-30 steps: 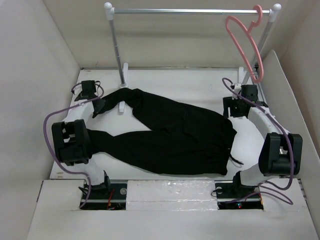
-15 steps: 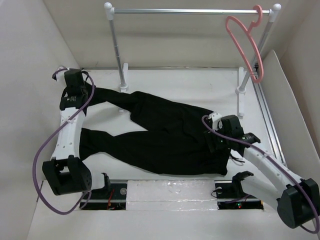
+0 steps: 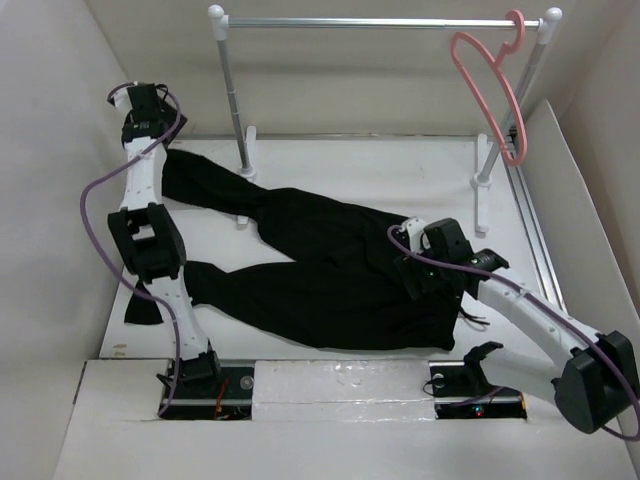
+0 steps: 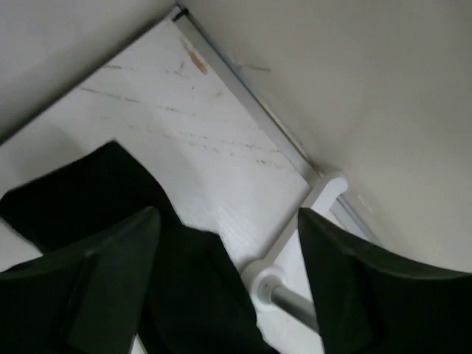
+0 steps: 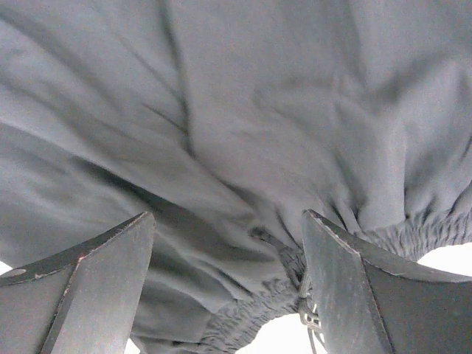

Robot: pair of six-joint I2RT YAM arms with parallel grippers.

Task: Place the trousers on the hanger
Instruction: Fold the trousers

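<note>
The top camera is looking down from high on the near side of the trousers [image 3: 330, 270], taking in the whole garment from afar. The left wrist camera is hanging well above their far-left leg end [image 4: 74, 192] and facing down. The right wrist camera is hovering close over their waistband [image 5: 413, 228], and both patches are lying inside the top view.

My left pincer [image 3: 146, 115] is at the far left corner, above the end of one leg of the trousers [image 3: 320, 270]. My right pincer [image 3: 424, 278] is over the waist end. Trousers lie flat on the table [image 3: 400, 170], legs spread leftward. Hanger [image 3: 492, 85] hangs on the rail [image 3: 380, 22], far right.
</note>
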